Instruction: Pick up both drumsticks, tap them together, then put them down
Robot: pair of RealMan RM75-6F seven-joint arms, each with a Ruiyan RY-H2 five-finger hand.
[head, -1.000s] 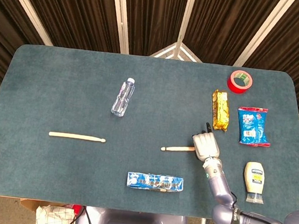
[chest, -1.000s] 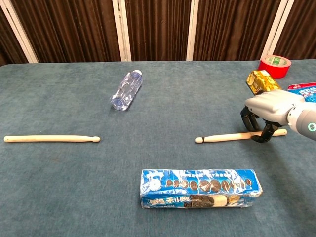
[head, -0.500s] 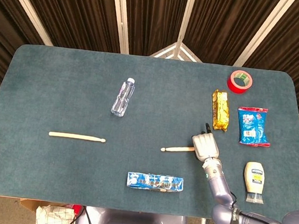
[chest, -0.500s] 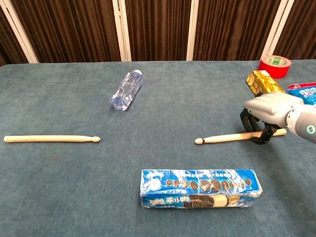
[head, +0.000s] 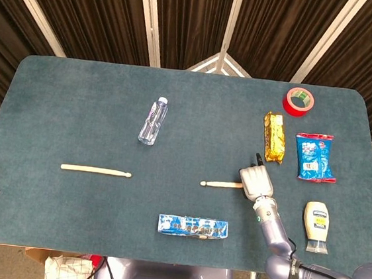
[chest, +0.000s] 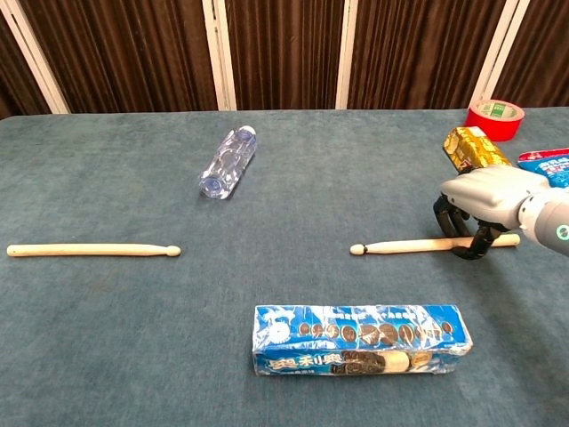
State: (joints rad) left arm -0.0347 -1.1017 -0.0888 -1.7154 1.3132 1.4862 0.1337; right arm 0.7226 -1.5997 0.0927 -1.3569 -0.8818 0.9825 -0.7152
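Wooden and pale, the right drumstick (chest: pixel 418 245) lies on our blue felt table (head: pixel 77 101), its butt end inside our right hand (chest: pixel 484 200), whose dark fingers (chest: pixel 465 249) curl down around the shaft, grasping it at table level. Well apart to the left, the left drumstick (head: pixel 95 170) rests flat, untouched. We cannot see our left hand in the chest view. A cookie box (chest: pixel 360 340) sits nearer us, a water bottle (head: pixel 153 120) farther back
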